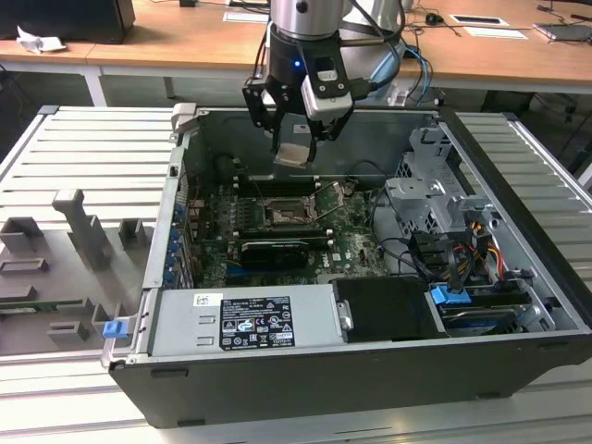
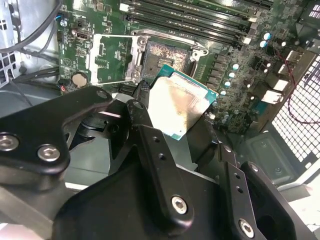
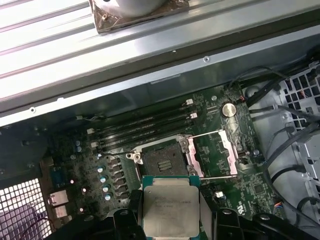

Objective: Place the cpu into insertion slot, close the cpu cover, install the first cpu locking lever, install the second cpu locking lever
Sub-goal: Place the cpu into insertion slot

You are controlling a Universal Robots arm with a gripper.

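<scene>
Insertion slot (image 3: 162, 161): open, at mid-motherboard (image 3: 260, 190), socket bare. Cpu (image 3: 170, 207): held aloft short of the slot, its two opposite edges clamped in the tool (image 1: 298, 139). Cpu cover (image 3: 215, 155): swung back beside the slot. Handling, as judged: square chip to rim, keep it level, lower it straight, no sliding. Chip underside hidden; corner orientation mark not discernible.

Wooden desks (image 1: 185, 42) along the back on white legs (image 1: 95, 88), with loose papers (image 1: 246, 15), a crumpled paper (image 1: 37, 42) and a dark box (image 1: 65, 18) at the exterior view's left. Ribbed grey metal table (image 1: 88, 148) in front, grey fixture blocks (image 1: 81, 227) on it.
</scene>
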